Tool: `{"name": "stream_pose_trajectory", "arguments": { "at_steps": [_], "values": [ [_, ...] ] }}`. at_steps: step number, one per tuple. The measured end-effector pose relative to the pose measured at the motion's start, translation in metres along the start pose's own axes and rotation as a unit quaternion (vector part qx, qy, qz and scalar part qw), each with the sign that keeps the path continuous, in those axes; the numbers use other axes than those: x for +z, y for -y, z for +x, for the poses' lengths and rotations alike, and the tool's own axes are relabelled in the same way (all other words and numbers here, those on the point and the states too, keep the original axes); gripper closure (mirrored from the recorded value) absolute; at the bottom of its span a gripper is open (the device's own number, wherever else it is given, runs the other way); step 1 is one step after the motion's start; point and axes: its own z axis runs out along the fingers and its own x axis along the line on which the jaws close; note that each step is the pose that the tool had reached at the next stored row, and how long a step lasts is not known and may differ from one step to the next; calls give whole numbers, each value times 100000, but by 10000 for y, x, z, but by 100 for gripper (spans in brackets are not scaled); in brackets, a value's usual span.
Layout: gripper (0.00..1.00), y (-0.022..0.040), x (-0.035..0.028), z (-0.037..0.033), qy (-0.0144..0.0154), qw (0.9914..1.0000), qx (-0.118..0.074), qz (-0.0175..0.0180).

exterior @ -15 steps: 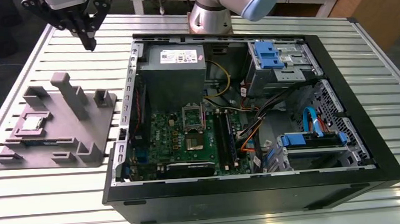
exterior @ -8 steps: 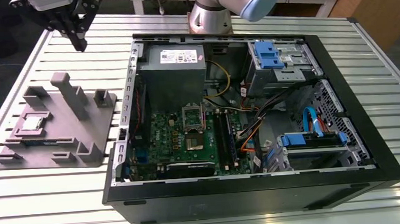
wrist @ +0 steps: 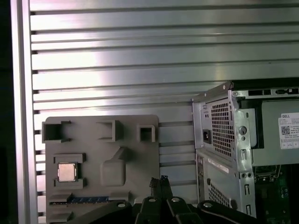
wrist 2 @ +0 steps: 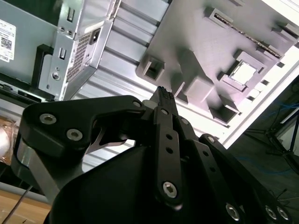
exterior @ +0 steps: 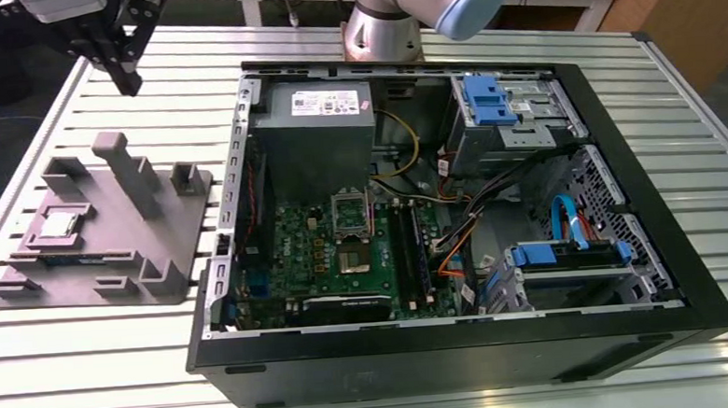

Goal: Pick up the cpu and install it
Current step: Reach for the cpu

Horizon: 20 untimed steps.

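The cpu (exterior: 63,223) is a small silvery square lying flat in a recess of the grey holder tray (exterior: 155,262), at the exterior view's left. It also appears in the second wrist view as the cpu (wrist 2: 244,73) and in the first wrist view as the cpu (wrist: 67,171). My gripper (exterior: 125,78) hangs high above the table, beyond the tray's far end and well apart from the chip. Its black fingertips (wrist 2: 162,94) are pressed together with nothing between them. The socket frame (exterior: 350,231) sits on the green motherboard (exterior: 294,250) inside the open computer case.
The open black computer case (exterior: 639,199) lies on the slatted metal table (exterior: 74,378), right of the tray. A tall grey post rises from the tray. A memory stick (wrist: 88,199) lies in a tray slot near the chip. The arm's base (exterior: 380,25) stands behind the case.
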Motion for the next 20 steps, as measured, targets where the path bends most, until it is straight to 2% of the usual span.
{"name": "stream_pose_trajectory", "arguments": {
  "at_steps": [9, 20],
  "values": [
    [90, 23, 34, 284, 12, 100000, -1, -5],
    [90, 52, 128, 570, 9, 100000, -1, -2]
  ]
}}
